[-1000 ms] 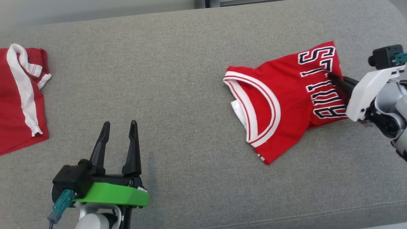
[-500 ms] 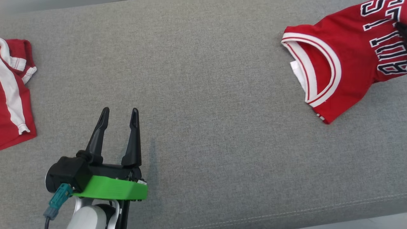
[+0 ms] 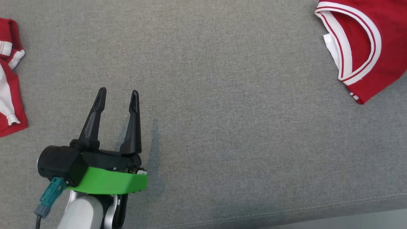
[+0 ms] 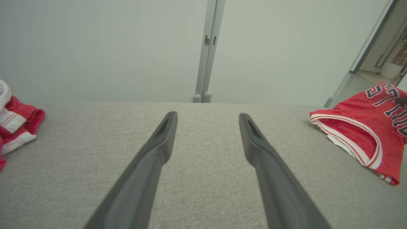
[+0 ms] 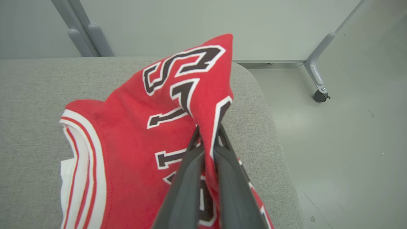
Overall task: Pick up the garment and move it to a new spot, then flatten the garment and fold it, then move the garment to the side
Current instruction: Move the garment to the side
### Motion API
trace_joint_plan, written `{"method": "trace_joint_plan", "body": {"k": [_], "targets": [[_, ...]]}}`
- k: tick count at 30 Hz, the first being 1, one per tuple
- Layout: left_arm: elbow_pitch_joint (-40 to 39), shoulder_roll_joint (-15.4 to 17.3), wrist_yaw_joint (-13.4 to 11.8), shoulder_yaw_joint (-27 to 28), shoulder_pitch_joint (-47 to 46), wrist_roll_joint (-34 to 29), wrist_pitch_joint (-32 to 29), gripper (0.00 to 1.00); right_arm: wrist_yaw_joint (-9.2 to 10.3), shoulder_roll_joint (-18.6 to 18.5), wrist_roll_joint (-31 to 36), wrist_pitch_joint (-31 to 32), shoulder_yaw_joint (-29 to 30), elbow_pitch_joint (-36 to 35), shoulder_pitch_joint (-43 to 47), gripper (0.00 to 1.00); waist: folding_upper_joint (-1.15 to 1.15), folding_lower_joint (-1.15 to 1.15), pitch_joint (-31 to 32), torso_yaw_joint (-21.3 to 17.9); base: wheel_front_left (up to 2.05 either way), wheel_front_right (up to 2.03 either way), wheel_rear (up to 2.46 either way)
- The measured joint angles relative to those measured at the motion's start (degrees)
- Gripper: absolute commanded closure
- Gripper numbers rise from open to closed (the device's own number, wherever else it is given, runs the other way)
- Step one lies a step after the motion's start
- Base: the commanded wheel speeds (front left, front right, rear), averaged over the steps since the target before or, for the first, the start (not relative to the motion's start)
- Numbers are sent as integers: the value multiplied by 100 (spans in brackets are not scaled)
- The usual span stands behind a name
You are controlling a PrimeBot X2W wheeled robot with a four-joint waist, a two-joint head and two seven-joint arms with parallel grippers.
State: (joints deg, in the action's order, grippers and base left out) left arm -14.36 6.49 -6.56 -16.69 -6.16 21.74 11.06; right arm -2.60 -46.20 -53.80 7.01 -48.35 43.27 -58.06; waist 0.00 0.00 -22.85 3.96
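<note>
The head camera has been swung since a second ago, so the red knit jersey with white-striped neckband (image 3: 389,74) is now cut by that view's upper right corner. Nearest, the left gripper (image 3: 118,92) is held with fingers spread above the grey woven cushion (image 3: 222,111). Farther right, the jersey's lettered end is pinched and lifted by the clenched right gripper (image 5: 208,136). Its long axis is laid across the cushion, neck opening leftward. Two red garments are counted; the second, a crumpled white-trimmed red garment (image 3: 9,105), is seen far left.

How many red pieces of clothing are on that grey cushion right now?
2. One red jersey at the right end of the cushion, pinched in the right arm's fingers; one red-and-white garment at the far left edge, partly cut off. Others may lie outside the pictures.
</note>
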Motion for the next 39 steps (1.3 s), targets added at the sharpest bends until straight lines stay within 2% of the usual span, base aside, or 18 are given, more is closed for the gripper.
{"method": "trace_joint_plan", "body": {"k": [5,8,9,10,12,13,20,30,39], "targets": [[-170,-1,0,-58,-138,-83,-45,0,287,-52,210,-99,-55,311,-35,100,0,0,-246,75,0,0,0],[-198,-1,0,-59,-174,-91,-73,0,382,-57,222,-140,-65,479,-12,100,0,0,-342,135,0,0,0],[-199,0,0,-48,-176,-91,-77,0,436,-51,244,-154,-77,517,-10,96,0,0,-370,155,0,0,0],[-205,1,0,-40,-177,-91,-77,0,477,-43,263,-186,-87,545,-10,86,0,0,-396,174,0,0,0],[-235,8,0,-18,-177,-92,-91,0,532,-16,341,-254,-120,591,-10,52,0,0,-444,205,0,0,0],[-236,12,0,-7,-180,-94,-91,0,565,15,377,-291,-129,624,-10,0,0,0,-464,216,0,0,0],[-253,24,0,14,-182,-107,-101,0,581,292,391,-448,-133,757,-3,0,0,0,-527,227,0,0,0],[-246,25,0,79,-186,-107,-100,0,686,256,452,-635,-162,1107,77,0,0,0,-495,161,0,0,0],[-119,26,0,110,-219,-107,-90,0,700,490,493,-1283,-64,978,13,0,0,0,-295,-11,0,0,0]]}}
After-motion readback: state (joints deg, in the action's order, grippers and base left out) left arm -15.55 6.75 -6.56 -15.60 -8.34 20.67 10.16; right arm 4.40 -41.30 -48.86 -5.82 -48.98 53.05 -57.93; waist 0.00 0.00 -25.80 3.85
